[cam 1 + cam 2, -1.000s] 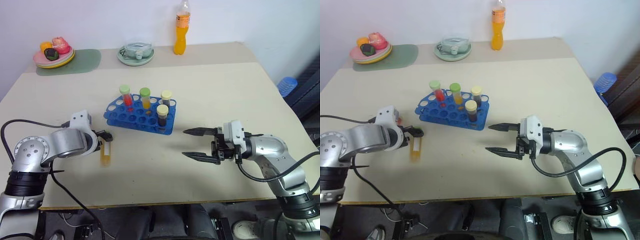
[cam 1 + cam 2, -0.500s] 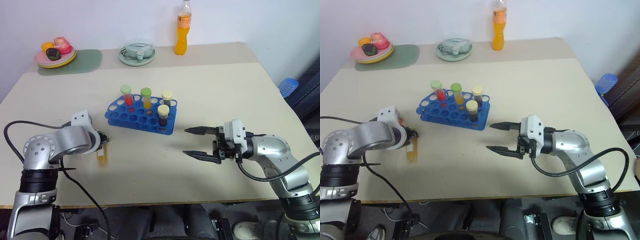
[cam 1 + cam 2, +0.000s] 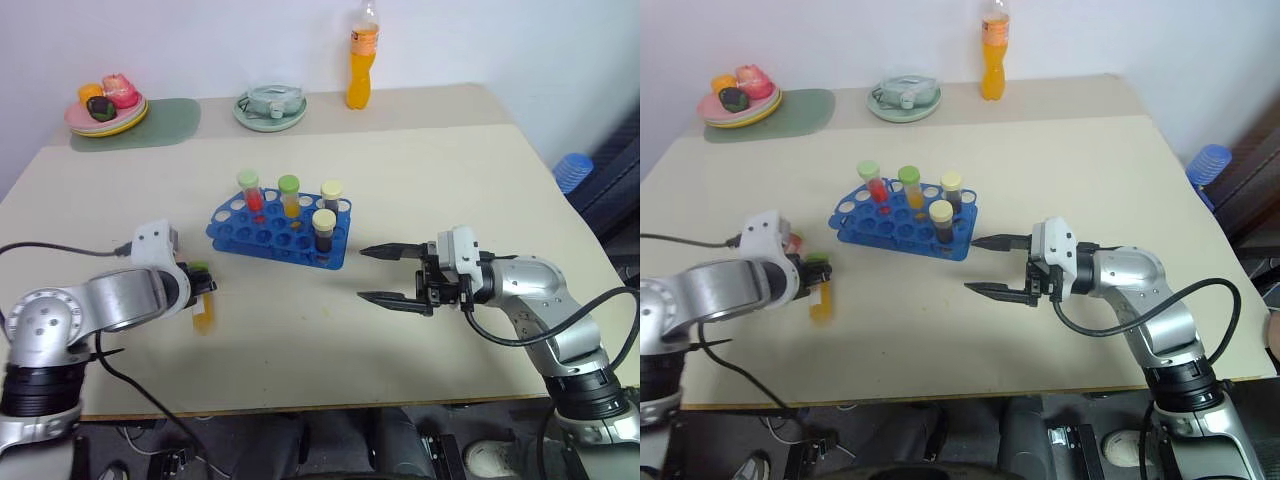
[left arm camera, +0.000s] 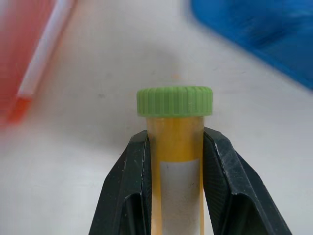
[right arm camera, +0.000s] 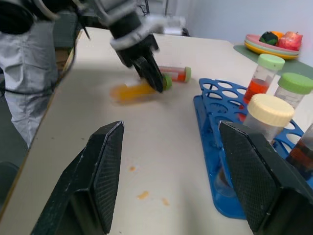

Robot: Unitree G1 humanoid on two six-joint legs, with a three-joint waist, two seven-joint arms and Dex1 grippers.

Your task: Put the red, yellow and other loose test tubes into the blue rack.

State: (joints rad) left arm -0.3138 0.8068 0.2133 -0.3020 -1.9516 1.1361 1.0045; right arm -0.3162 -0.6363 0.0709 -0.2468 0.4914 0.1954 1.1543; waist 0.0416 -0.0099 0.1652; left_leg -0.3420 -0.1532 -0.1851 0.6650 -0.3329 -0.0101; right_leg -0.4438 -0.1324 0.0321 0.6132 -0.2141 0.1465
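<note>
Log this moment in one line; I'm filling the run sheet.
left gripper: shut on green-capped yellow plastic tube | right gripper: open, empty | blue plastic rack: four tubes

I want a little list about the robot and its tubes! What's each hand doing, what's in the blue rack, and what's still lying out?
left gripper: shut on the yellow test tube with a green cap, near the cap
right gripper: open, holding nothing, beside the rack
blue rack: four capped tubes standing in it
red test tube: lying loose on the table, beyond the left gripper
left to do: yellow and red tubes not yet in the rack
</note>
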